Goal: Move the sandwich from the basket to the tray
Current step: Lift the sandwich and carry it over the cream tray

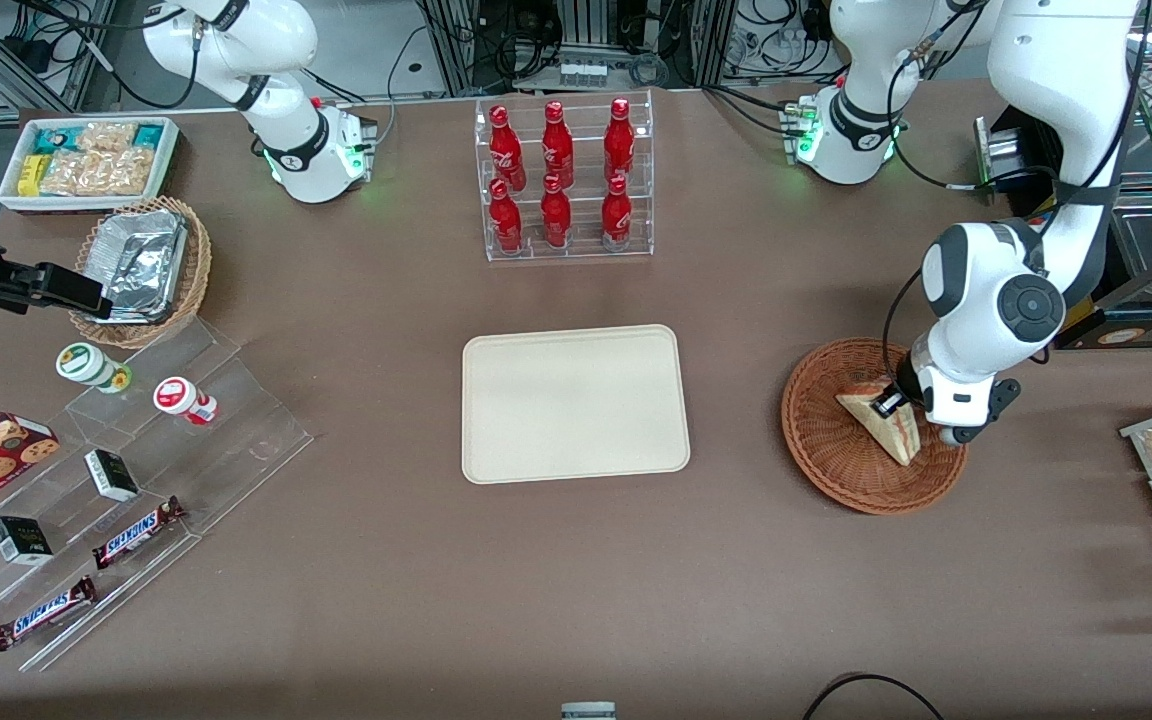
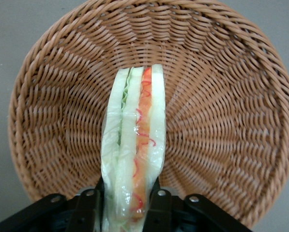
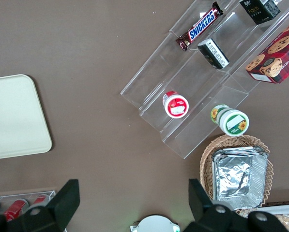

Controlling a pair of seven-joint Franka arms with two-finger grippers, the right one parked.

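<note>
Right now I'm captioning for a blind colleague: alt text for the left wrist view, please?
The tool grips a clear-wrapped sandwich on both sides, its cut edge showing red and green filling. Underneath lies the round reddish-brown wicker basket, resting on the brown table.

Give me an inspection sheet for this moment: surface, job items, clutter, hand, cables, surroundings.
Surface: brown table, flat, no spills seen.
Sandwich: in the basket, standing on edge, wrapped.
Basket: toward the working arm's end of the table.
Tray: mid-table, nothing on it.
Clutter: bottle rack, stepped acrylic shelf with snacks, foil containers in a tan basket, snack bin.
Hand: in the basket, fingers shut on the sandwich's two faces.
Cables: black cable at the table edge nearest the front camera.
Surroundings: equipment racks farther from the front camera than the table.
</note>
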